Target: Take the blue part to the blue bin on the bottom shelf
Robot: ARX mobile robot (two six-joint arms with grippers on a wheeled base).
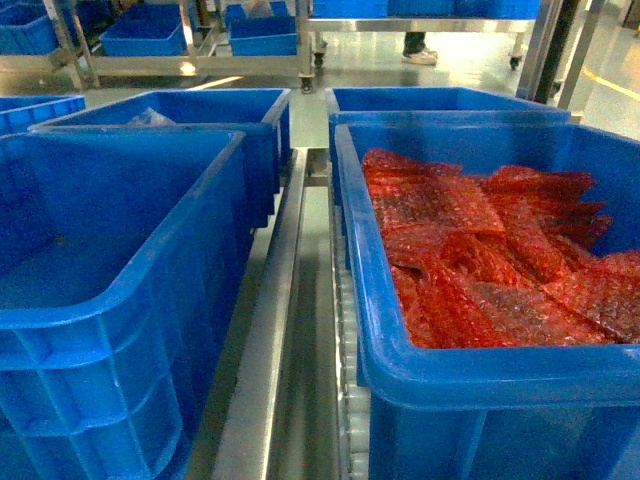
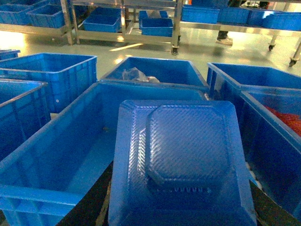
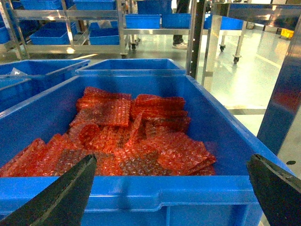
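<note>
No readable text, label or number on any bin or rack.

Right gripper (image 3: 171, 188): dark, tapered, pointed fingers (image 3: 61, 195)

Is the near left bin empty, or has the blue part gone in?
Empty: the near left bin shows bare floor. The blue part is above its near rim in the left wrist view.

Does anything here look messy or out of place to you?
Only mildly: the red bubble-wrap sheets lie in a crumpled, overlapping heap in the right bin, not stacked. The left bin looks empty.
</note>
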